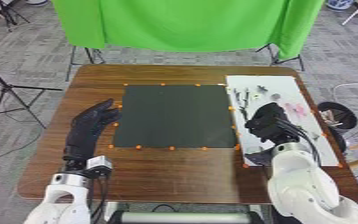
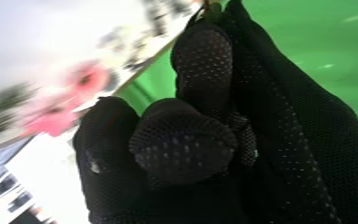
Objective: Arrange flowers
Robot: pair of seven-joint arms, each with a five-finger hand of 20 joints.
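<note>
- Flowers (image 1: 297, 109), pink, lay on the white board (image 1: 282, 82) along the tabletop (image 1: 175, 170).
- Right robot hand (image 1: 269, 122) was above it; its openness and hold, I couldn't tell.
- Left robot hand (image 1: 89, 124) was open, empty.

The brown wooden worktop (image 1: 158, 175) carries a dark square mat (image 1: 175, 117) near its middle. Beside the mat, toward the right edge, lies a long white sheet (image 1: 255, 85). Small orange markers (image 1: 139, 147) dot the edges of both.
</note>
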